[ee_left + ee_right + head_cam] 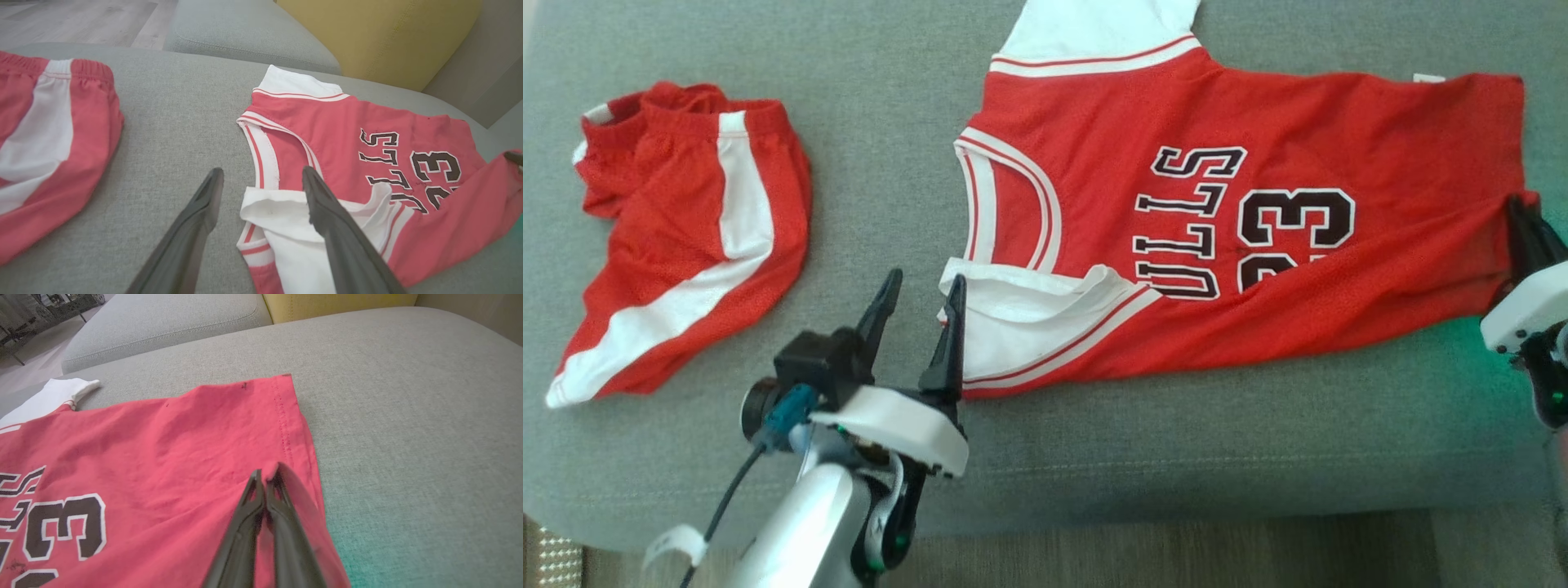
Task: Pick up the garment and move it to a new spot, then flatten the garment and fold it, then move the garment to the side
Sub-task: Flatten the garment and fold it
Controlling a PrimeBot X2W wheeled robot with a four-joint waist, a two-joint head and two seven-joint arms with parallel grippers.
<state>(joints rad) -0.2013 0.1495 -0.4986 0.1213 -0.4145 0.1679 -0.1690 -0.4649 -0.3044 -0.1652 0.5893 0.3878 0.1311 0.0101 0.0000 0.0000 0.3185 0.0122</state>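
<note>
Lying apart from jersey (pixel 1339 131): red shorts (pixel 670 245)

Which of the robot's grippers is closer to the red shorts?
Left. The left gripper stands open just beside the shorts; the right gripper is far across, shut on the jersey hem.

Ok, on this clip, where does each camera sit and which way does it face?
Head view: on the head, looking down at the jersey and shorts on the sofa seat; left tool open lower left, right tool shut on the jersey's hem at right.
Left wrist view: on the left wrist, looking along its spread fingers at the jersey's white sleeve.
Right wrist view: on the right wrist, looking along its closed fingers at the hem.
Shared: all three show the jersey's 23.
</note>
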